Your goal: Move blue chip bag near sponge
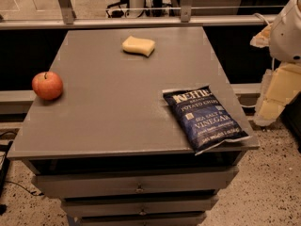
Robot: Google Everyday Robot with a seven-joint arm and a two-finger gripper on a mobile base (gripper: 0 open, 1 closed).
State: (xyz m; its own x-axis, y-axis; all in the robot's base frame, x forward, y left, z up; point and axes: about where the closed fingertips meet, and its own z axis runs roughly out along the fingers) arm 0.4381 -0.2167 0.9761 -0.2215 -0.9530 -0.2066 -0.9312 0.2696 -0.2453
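The blue chip bag [204, 117] lies flat at the front right corner of the grey table [113, 102], with its lower end reaching the front edge. The sponge [138, 45], a pale yellow block with wavy sides, lies at the back of the table, near the middle. My gripper [271, 108] hangs off the table's right side, beside and to the right of the bag, below the white arm [288, 29]. It touches nothing on the table.
A red apple [47, 85] sits near the table's left edge. Drawers [138, 187] run under the tabletop at the front. A rail [141, 23] runs behind the table's back edge.
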